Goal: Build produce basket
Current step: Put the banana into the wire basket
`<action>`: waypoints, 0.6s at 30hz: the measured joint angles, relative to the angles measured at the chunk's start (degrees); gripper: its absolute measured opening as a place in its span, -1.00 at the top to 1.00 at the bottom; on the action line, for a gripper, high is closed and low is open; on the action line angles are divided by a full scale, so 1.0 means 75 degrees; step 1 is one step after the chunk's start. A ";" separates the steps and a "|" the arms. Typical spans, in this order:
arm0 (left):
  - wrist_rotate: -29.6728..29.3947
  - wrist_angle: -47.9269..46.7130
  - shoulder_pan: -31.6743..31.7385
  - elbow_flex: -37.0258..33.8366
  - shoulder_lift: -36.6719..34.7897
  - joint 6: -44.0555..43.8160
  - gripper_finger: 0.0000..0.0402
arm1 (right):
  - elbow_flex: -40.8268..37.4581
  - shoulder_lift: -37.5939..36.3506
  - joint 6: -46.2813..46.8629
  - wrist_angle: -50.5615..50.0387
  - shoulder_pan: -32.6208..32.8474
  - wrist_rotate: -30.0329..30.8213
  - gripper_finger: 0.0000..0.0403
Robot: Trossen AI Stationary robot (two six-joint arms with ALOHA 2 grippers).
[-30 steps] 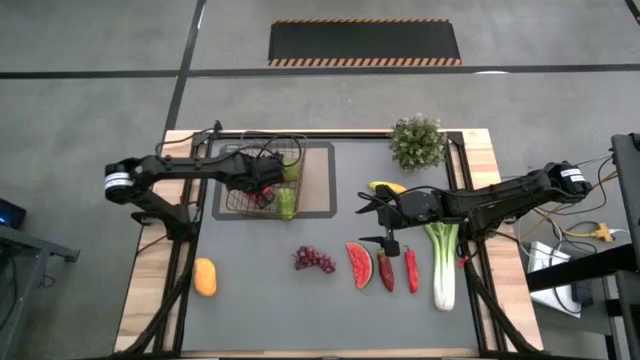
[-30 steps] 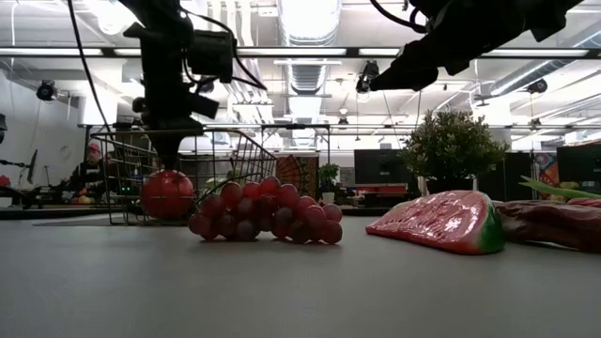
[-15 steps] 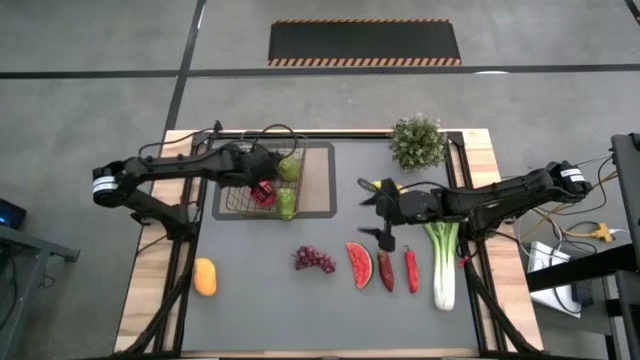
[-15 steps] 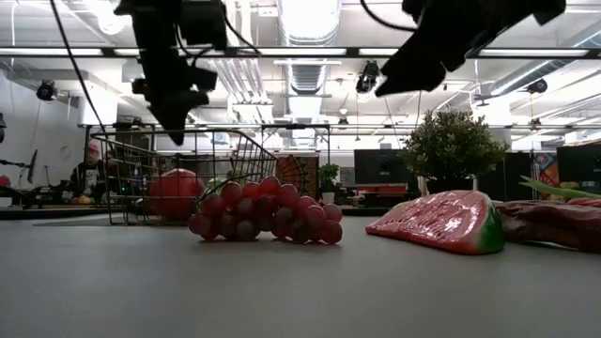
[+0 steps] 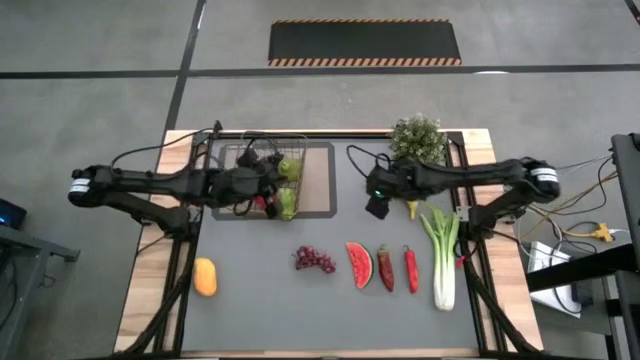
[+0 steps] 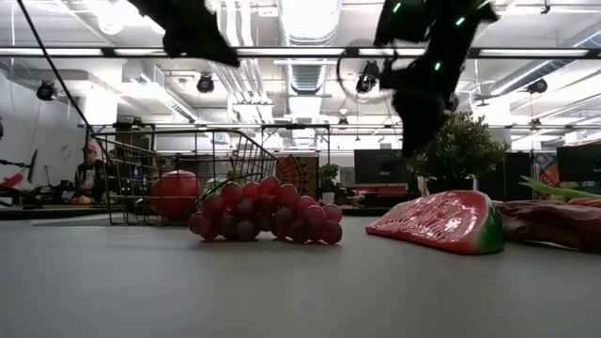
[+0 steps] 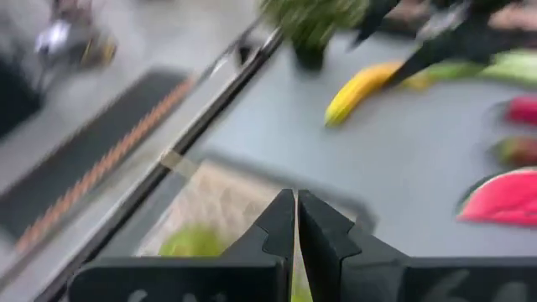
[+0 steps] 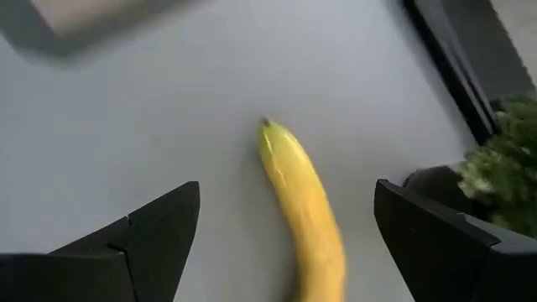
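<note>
Wire basket (image 5: 262, 172) on mat holds red apple (image 6: 175, 194) & green pears (image 5: 288, 202). My left claw (image 7: 296, 225) above it, shut, empty; right claw (image 8: 285, 222) wide open over banana (image 8: 304, 210).

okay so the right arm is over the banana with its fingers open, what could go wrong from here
1. The banana lies beside the potted plant, so the open right gripper might bump the plant on its way down.
2. The banana is smooth and curved; a grip off its middle could let it twist or slip.
3. The left gripper, shut, hangs over the basket, so carrying the banana there could crowd the two arms.
</note>
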 joint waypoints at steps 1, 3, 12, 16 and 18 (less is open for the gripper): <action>0.0000 0.0282 -0.0128 -0.0093 -0.0106 0.0212 0.99 | 0.0131 0.0226 -0.0392 -0.0172 -0.0178 -0.0127 -0.68; 0.0000 0.0849 -0.0333 -0.0226 -0.0314 0.0592 0.99 | 0.0356 0.0667 -0.1588 -0.0359 -0.0442 -0.0470 -0.68; -0.0003 0.1600 -0.0706 -0.0611 -0.1077 0.1002 0.99 | 0.1091 0.2263 -0.4310 -0.0675 -0.1550 -0.0907 -0.68; -0.0001 0.1595 -0.0720 -0.0659 -0.1114 0.1002 0.99 | 0.1221 0.2704 -0.4621 -0.0658 -0.1918 -0.0899 -0.68; -0.0003 0.1598 -0.0720 -0.0663 -0.1103 0.1003 0.99 | 0.1221 0.2841 -0.4699 -0.0635 -0.2039 -0.0949 -0.68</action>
